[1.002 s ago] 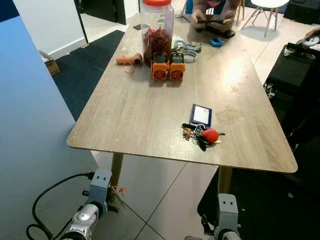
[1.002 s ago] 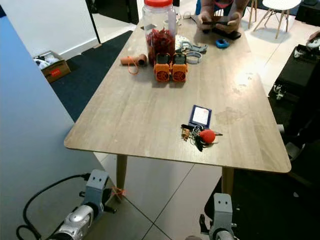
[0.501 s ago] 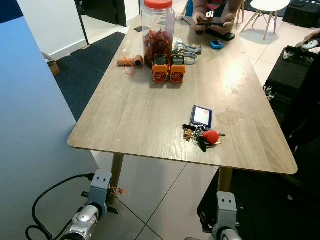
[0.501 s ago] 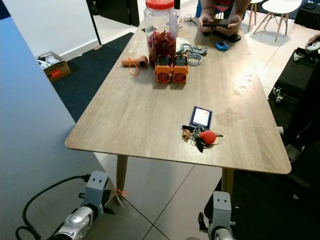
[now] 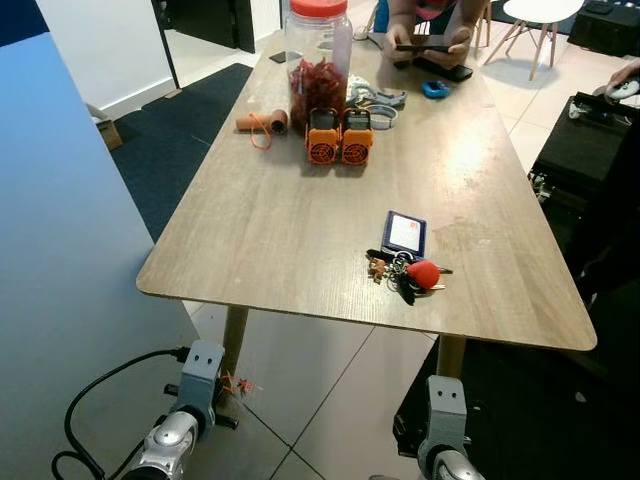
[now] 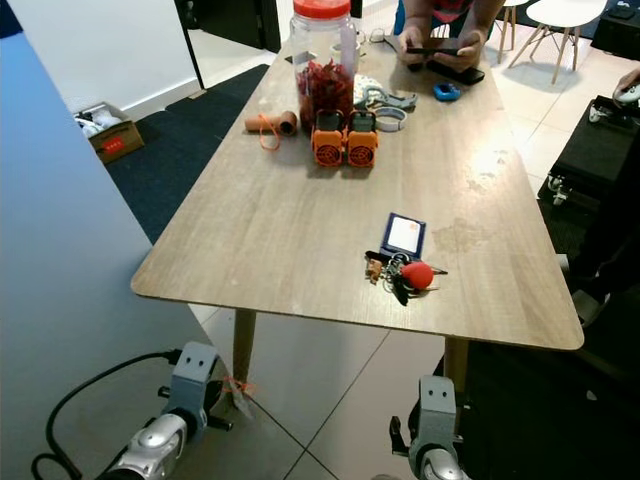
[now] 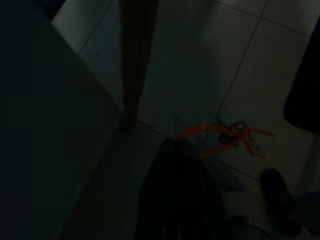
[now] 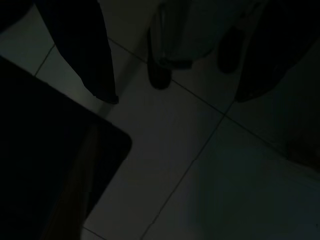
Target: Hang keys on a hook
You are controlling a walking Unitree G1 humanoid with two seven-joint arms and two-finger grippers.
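Observation:
A bunch of keys [image 5: 408, 272] with a red fob lies on the wooden table [image 5: 280, 230], near its front right edge. A dark card holder [image 5: 404, 232] lies just behind the keys. Both arms hang low in front of the table, left arm [image 5: 188, 415] and right arm [image 5: 442, 420], well below the tabletop and far from the keys. In the dark left wrist view my left gripper [image 7: 172, 147] points at the tiled floor with its fingers together. In the right wrist view my right gripper [image 8: 175, 95] has its fingers [image 8: 85, 50] wide apart over the floor, holding nothing.
Farther back on the table stand a tall jar [image 5: 318, 55] with a red lid, two orange devices [image 5: 339, 136] and a brown roll [image 5: 260, 122]. A person's hands [image 5: 430, 35] hold a phone at the far end. A blue wall [image 5: 60, 250] is at left, black equipment [image 5: 590, 150] at right.
The camera has shifted slightly. The right arm has edged a little to the left. Nothing on the table has moved.

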